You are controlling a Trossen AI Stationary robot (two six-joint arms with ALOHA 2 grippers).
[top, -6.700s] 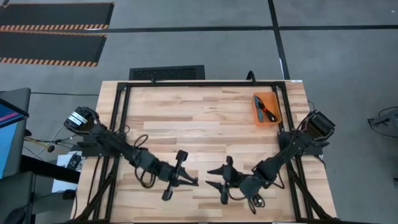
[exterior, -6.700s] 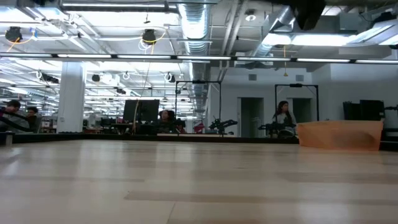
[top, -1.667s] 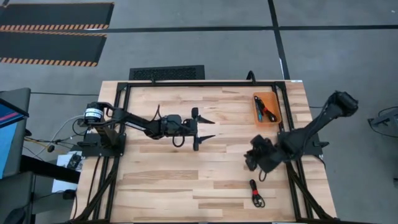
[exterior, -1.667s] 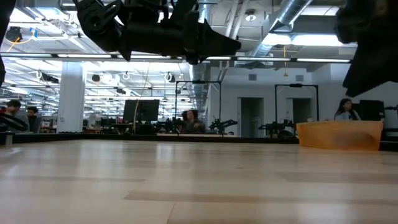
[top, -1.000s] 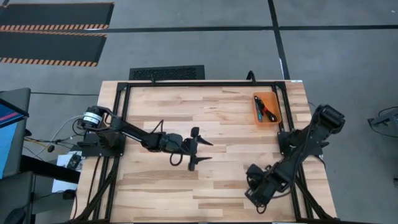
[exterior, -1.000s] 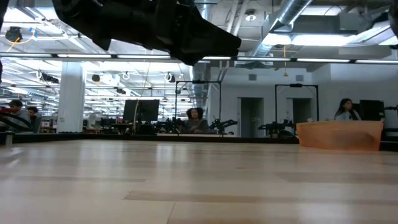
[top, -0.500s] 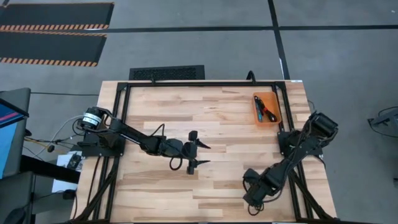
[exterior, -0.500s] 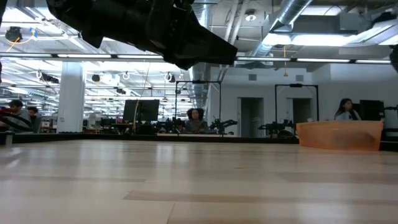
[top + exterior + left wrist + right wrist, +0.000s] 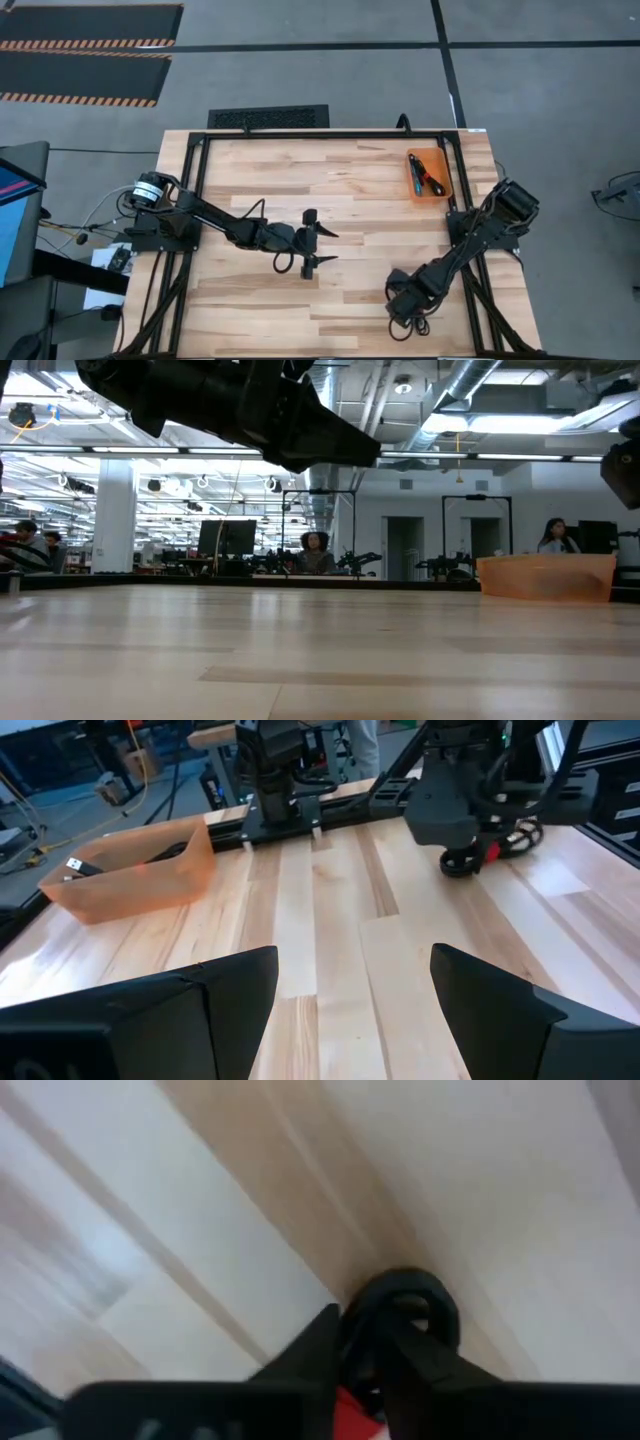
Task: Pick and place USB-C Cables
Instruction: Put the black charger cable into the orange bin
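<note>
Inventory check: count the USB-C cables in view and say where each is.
3 clearly: a teal cable and a red cable in the orange tray, and a black-and-red cable on the table under the right gripper. The tray may hide more.

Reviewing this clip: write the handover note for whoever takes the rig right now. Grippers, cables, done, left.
Right gripper: down at the table's near right, fingers shut around the black-and-red cable, which still lies on the wood.
Left gripper: open, empty, waiting above mid-table.
Orange tray: far right of the table, with cables already inside; how many cannot be told.
Done: some cables are in the tray.
Left: probably lift the black-and-red cable and carry it to the tray. No other loose cable shows on the table.
</note>
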